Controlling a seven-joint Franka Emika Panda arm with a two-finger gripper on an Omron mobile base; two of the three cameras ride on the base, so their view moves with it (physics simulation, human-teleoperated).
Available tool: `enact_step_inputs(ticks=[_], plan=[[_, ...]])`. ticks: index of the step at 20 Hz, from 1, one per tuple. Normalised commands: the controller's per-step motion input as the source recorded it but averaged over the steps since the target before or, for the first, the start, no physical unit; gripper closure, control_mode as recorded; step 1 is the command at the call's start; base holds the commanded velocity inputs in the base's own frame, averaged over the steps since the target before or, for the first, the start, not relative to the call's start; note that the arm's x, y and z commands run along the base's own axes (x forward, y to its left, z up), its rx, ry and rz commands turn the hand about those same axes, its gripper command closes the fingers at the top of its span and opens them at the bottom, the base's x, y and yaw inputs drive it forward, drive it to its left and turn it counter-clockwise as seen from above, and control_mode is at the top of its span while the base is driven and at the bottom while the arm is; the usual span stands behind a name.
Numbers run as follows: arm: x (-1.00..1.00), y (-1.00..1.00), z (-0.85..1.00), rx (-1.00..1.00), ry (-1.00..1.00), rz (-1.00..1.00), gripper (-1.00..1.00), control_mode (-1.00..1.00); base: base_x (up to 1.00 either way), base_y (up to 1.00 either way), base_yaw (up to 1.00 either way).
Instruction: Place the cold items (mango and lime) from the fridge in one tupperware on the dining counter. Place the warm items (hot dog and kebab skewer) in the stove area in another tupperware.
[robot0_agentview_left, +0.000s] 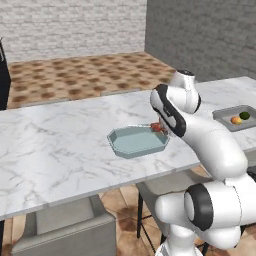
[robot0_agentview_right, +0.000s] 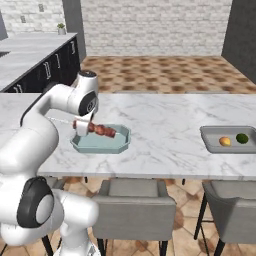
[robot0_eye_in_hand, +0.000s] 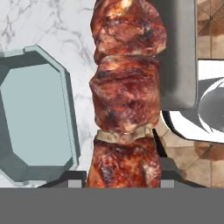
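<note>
My gripper (robot0_agentview_right: 81, 127) is shut on the kebab skewer (robot0_agentview_right: 102, 130), a stick of browned meat chunks held level just above the pale blue tupperware (robot0_agentview_right: 100, 148) on the marble dining counter (robot0_agentview_right: 160, 125). In the hand view the kebab skewer (robot0_eye_in_hand: 127, 96) rises between my fingertips (robot0_eye_in_hand: 170, 175), with the tupperware (robot0_eye_in_hand: 70, 109) to its left, nothing inside it. From the left base, the skewer (robot0_agentview_left: 158, 128) hangs over the tupperware's (robot0_agentview_left: 120, 145) right end. A grey tupperware (robot0_agentview_right: 212, 142) at the right holds the mango (robot0_agentview_right: 225, 141) and lime (robot0_agentview_right: 242, 138). The hot dog is out of view.
Grey chairs (robot0_agentview_right: 132, 200) (robot0_agentview_right: 232, 205) stand under the counter's near edge. A kitchen counter with dark cabinets (robot0_agentview_right: 30, 55) runs along the far left. In the left base view my own arm (robot0_agentview_left: 210, 140) covers the counter between the two tupperwares.
</note>
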Motion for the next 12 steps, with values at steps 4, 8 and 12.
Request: enact_step_inputs(ticks=[4,8,12], plan=[[0.76,0.09,-0.65,-0.29,0.00,0.00,1.00,-1.00,0.00,0.00,0.00],[0.72,0.15,-0.71,-0.32,0.00,0.00,1.00,-1.00,0.00,0.00,0.00],[0.49,0.10,-0.67,-0.15,0.00,0.00,1.00,-1.00,0.00,0.00,0.00]])
